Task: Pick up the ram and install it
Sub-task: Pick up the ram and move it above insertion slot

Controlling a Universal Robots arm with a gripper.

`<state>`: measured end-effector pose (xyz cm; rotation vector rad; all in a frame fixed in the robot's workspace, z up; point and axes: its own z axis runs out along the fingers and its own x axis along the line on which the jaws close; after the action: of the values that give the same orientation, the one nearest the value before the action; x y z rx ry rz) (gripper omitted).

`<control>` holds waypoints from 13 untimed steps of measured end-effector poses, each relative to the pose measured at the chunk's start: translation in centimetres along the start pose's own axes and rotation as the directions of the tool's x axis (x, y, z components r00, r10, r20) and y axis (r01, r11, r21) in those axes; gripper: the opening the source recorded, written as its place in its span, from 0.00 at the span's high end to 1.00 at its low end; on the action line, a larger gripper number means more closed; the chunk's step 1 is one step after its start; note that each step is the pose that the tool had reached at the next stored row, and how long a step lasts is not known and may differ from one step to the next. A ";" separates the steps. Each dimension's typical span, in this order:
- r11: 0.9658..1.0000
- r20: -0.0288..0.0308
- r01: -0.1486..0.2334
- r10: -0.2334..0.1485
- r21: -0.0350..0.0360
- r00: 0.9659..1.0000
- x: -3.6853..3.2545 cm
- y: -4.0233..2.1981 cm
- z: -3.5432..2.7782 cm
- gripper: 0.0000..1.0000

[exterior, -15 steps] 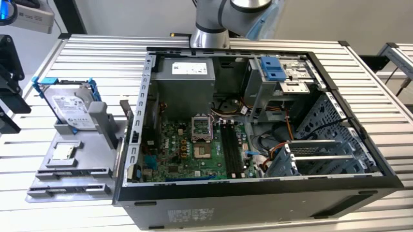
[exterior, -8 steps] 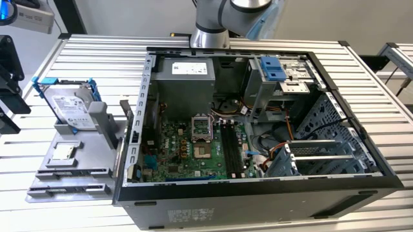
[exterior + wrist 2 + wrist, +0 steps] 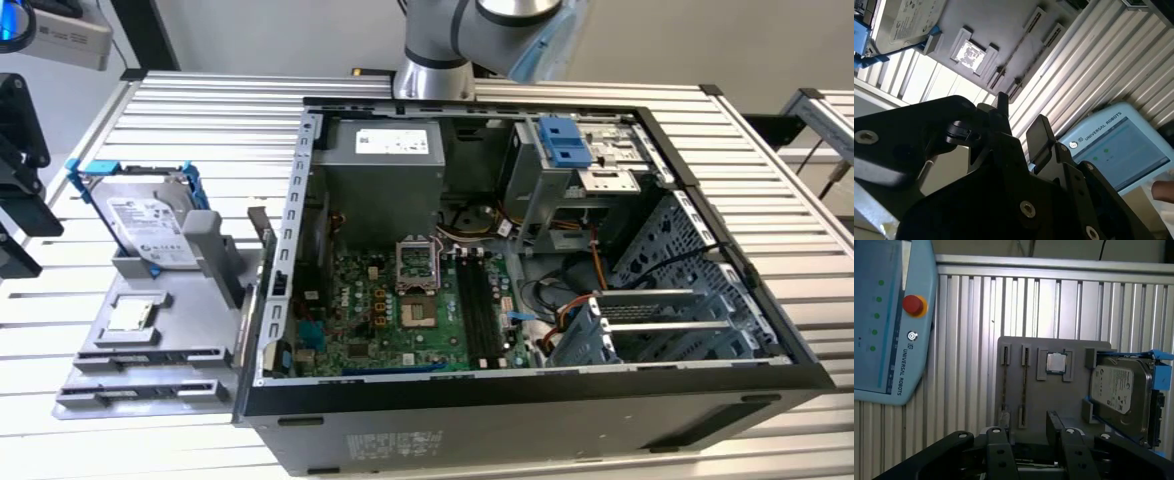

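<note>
The black tool [image 3: 1026, 440], fingers apart and empty, hovers above the grey holder tray [image 3: 1044, 395], where the long thin grey ram stick [image 3: 1024, 385] stands edge-on in a slot near the small square silver chip [image 3: 1056, 362], all on the ribbed metal surface [image 3: 969, 315].

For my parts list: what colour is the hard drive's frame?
The frame is blue, clearest in the exterior view.

Open black tower computer case [image 3: 534, 390] lies on its side on the slatted metal surface [image 3: 200, 110]. Inside it the green motherboard [image 3: 400, 300] is exposed, with the grey power supply [image 3: 380, 175] at the far end and a blue drive-bay clip [image 3: 566, 145] beside that. At the exterior view's left, a grey fixture tray [image 3: 134, 352] touches the case. On the tray a silver hard drive in a blue frame [image 3: 140, 215] stands tilted, and a small square silver chip [image 3: 131, 316] sits in a pocket near it.
</note>
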<state>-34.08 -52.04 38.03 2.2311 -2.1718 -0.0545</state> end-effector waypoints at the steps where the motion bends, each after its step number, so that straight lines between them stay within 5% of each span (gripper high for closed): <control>1: 1.000 0.000 0.000 0.000 0.000 1.000 0.00 0.00 0.00 0.00; 13: 1.000 -0.006 0.000 0.000 0.000 1.000 0.00 0.00 0.00 0.00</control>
<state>-34.08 -52.04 38.03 2.2277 -2.1689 -0.0474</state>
